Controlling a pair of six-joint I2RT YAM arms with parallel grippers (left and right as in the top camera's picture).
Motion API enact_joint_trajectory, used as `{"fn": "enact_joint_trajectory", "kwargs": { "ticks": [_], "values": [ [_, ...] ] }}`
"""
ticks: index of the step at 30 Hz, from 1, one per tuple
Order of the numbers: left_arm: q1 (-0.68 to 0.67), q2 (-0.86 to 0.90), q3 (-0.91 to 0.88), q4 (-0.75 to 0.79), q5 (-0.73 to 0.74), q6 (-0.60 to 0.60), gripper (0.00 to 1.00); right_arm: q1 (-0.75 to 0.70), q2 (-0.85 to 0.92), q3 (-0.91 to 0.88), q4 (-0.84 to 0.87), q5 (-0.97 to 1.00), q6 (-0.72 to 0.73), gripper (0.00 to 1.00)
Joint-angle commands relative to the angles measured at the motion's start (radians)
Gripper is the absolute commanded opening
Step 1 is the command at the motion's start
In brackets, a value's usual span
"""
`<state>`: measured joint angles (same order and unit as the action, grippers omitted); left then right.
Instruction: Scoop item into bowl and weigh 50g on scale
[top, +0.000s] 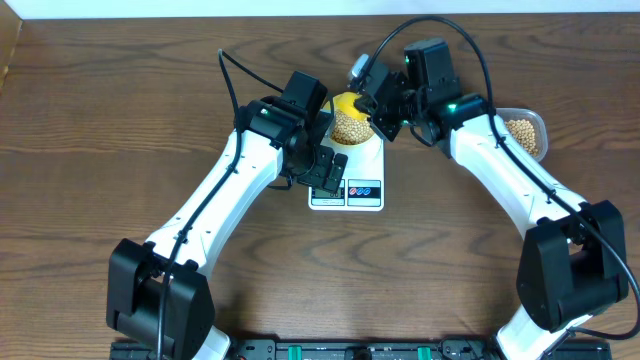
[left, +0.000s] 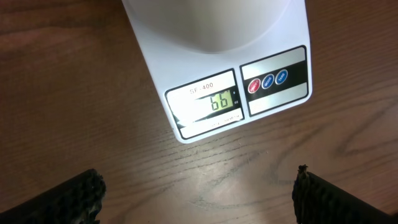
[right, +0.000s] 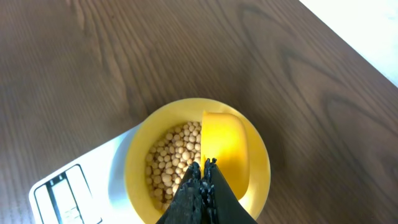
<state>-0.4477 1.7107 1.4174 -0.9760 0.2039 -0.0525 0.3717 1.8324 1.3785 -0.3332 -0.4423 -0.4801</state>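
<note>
Beans (right: 168, 158): small, round, tan-beige, heaped in the front part of the bowl.
Bowl (right: 132, 168): round and yellow, standing on the round platform at the far end of the scale; its rim is narrower than the scale's body.
Scale (left: 158, 59): white with rounded corners, flat on the tabletop (top: 100, 120). Its lit green display (left: 221, 101) shows two digits that seem to read 66, with red and blue buttons (left: 267, 81) beside it.
Scoop (right: 225, 146): bright yellow; its head lies inside the bowl at the back, next to the beans.
Right gripper (right: 204, 180): jaws pressed together, pinching the scoop's handle just above the bowl.
Left gripper (left: 199, 199): jaws spread wide with only bare wood between them, hanging near the scale's display end.
Open room: bare wood lies on the left and in front of the scale. The tabletop's far edge runs close behind the bowl.
Clear tub (top: 544, 125): well to the right of the scale, partly under the right arm, holding more of the same beans.
</note>
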Motion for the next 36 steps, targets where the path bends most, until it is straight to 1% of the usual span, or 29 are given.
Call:
{"fn": "enact_joint_trajectory", "kwargs": {
  "ticks": [1, 7, 16, 23, 25, 31, 36],
  "values": [
    [0.003, 0.008, -0.003, -0.002, 0.002, -0.006, 0.98, 0.005, 0.003, -0.032, 0.03, 0.01, -0.008, 0.01],
    [0.003, 0.008, -0.003, -0.002, 0.001, -0.006, 0.98, 0.018, 0.003, -0.059, 0.071, 0.013, -0.008, 0.01],
    [0.003, 0.008, -0.003, -0.002, 0.001, -0.006, 0.98, 0.021, 0.023, -0.063, 0.108, 0.066, -0.008, 0.01],
    [0.003, 0.008, -0.003, -0.002, 0.001, -0.006, 0.98, 0.023, 0.052, -0.063, 0.109, 0.066, -0.006, 0.01],
    [0.003, 0.008, -0.003, -0.002, 0.001, -0.006, 0.98, 0.023, 0.051, -0.063, 0.114, 0.066, 0.014, 0.01],
    [0.003, 0.008, -0.003, -0.002, 0.001, -0.006, 0.98, 0.02, 0.051, -0.063, 0.109, 0.066, 0.17, 0.01],
    [0.003, 0.008, -0.003, -0.002, 0.001, -0.006, 0.98, 0.021, 0.051, -0.063, 0.109, 0.044, 0.196, 0.01]
  ]
}}
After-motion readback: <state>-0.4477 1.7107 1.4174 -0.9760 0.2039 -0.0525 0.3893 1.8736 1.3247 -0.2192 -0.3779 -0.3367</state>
